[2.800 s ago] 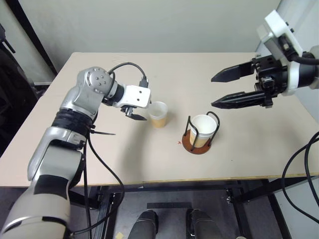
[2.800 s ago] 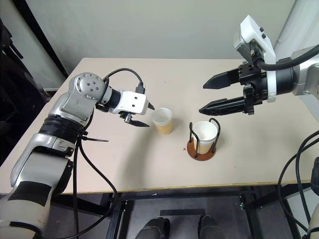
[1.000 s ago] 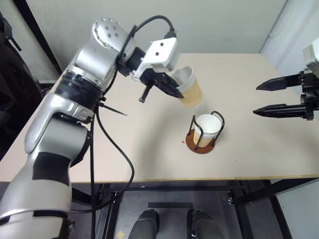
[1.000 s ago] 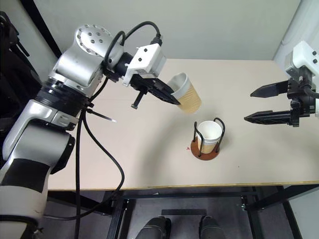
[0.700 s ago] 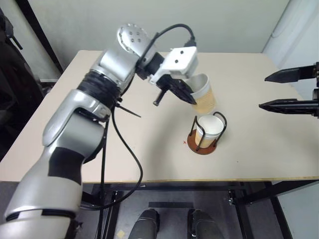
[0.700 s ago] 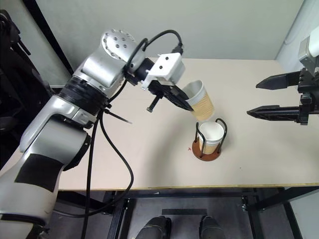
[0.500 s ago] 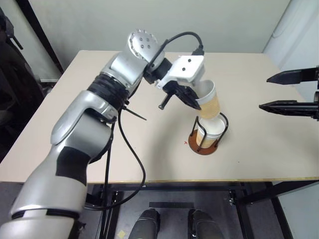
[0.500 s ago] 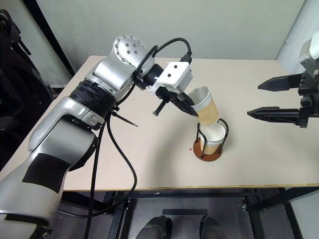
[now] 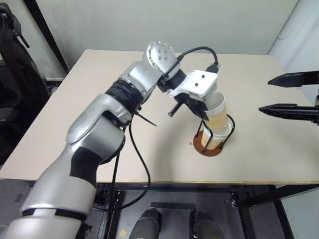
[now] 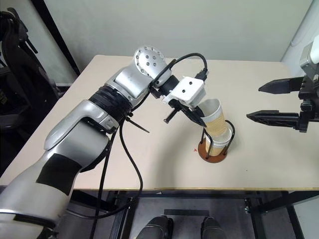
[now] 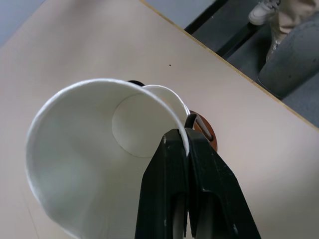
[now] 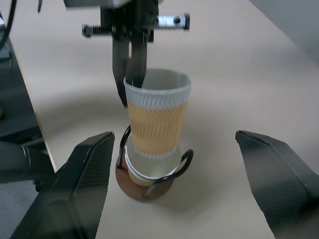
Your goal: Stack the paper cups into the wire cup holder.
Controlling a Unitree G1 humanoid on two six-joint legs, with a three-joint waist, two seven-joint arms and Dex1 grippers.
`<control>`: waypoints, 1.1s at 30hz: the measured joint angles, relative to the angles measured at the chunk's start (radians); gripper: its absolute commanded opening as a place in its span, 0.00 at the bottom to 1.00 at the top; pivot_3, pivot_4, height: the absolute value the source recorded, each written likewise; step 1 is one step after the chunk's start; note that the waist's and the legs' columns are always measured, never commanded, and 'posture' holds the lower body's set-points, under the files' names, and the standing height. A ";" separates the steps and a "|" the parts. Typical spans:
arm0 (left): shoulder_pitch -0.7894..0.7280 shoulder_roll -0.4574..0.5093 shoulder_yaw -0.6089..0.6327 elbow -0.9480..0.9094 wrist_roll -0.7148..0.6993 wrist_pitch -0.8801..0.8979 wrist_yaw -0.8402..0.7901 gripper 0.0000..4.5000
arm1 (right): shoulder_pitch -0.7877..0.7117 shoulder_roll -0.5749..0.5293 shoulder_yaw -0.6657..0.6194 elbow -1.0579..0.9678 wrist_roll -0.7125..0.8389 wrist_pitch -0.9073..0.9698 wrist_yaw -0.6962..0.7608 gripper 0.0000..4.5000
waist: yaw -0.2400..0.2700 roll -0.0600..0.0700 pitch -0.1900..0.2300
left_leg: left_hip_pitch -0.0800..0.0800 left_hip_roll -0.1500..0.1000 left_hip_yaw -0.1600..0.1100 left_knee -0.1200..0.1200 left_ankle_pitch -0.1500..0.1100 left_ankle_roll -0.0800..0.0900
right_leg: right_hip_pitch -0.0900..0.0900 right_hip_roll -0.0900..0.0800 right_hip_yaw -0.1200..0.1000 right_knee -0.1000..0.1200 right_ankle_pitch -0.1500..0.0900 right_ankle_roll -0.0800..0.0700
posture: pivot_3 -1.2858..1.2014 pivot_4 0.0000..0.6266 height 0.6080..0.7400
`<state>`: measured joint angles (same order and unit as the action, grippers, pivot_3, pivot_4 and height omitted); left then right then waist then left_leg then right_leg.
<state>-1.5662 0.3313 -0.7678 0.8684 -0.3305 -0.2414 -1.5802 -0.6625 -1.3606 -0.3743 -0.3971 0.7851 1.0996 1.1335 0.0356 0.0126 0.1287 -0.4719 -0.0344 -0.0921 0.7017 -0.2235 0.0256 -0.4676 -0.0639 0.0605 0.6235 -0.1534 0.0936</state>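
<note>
Left gripper (image 11: 185,144) clamped on rim of paper cup (image 12: 155,113), its bottom entering cup (image 12: 149,174) inside wire cup holder (image 12: 144,186). Right gripper (image 10: 271,102) wide apart, holding nothing.

Held cup (image 12: 157,113) hides the lower cup's (image 12: 149,172) inside (mostly).

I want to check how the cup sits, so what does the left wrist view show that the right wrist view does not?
Left wrist view alone: the held cup's white inside and round bottom, with the left pincer shut on its rim. Right wrist view alone: the cup's tan outside, its foot in the lower cup, and the right pincer open. Both: the wire holder on the table.
</note>
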 measured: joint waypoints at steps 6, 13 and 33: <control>-0.013 -0.033 0.003 0.053 0.051 -0.063 0.000 0.01 | 0.019 -0.008 -0.010 -0.006 0.018 0.002 -0.021 0.90 | 0.000 0.000 0.000 | 0.000 -0.005 0.002 0.000 -0.001 0.002 | 0.000 -0.008 -0.002 0.000 0.000 0.009 | 0.52 0.24 1.00; -0.016 -0.082 0.011 0.100 0.127 -0.137 -0.001 0.36 | 0.041 -0.016 -0.017 -0.009 0.034 0.001 -0.038 0.90 | 0.001 0.000 0.000 | -0.001 -0.007 0.006 0.001 -0.001 0.002 | 0.004 -0.012 -0.002 -0.009 0.000 0.015 | 0.52 0.24 1.00; -0.020 -0.096 0.268 0.065 0.031 0.084 -0.002 0.99 | 0.061 -0.028 -0.018 0.010 0.035 -0.052 -0.043 0.90 | 0.005 0.000 0.000 | 0.001 -0.007 0.019 0.004 -0.008 0.008 | 0.005 -0.014 -0.001 -0.013 -0.001 0.023 | 0.52 0.24 1.00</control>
<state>-1.5866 0.2350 -0.4994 0.9339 -0.2994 -0.1573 -1.5824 -0.6013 -1.3884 -0.3919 -0.3872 0.8203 1.0474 1.0903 0.0404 0.0127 0.1287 -0.4709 -0.0415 -0.0727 0.7059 -0.2312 0.0338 -0.4628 -0.0783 0.0596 0.6108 -0.1541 0.1165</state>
